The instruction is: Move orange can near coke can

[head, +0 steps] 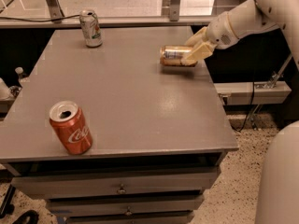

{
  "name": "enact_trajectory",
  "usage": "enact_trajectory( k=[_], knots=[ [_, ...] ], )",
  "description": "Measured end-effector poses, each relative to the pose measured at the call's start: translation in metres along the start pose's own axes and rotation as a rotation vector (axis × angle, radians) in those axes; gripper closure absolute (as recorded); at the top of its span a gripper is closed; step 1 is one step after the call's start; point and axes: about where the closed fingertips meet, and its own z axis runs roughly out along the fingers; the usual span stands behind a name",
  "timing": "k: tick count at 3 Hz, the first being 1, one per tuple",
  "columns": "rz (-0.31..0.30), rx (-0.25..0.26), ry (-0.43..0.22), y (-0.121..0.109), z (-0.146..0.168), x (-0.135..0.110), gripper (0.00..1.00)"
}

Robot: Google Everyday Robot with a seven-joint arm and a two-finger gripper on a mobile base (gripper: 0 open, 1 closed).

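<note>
Fingers [198,54] of the gripper [190,49] clamp the orange can [171,55], held on its side at the table's [140,97] far right edge. The coke can [70,129] stands upright at the near left corner, well apart; a white-green can [91,28] stands far left.

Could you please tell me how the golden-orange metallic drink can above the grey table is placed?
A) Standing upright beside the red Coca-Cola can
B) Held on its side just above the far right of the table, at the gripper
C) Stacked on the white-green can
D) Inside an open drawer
B: the orange can is held on its side just above the grey table, with the gripper at its right end, far from the upright coke can.
</note>
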Motion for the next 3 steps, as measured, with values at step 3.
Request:
enact_trajectory(
  k=[3],
  knots=[
    [0.003,-0.12,-0.076,0.115,-0.039,-0.043,1.0]
  ],
)
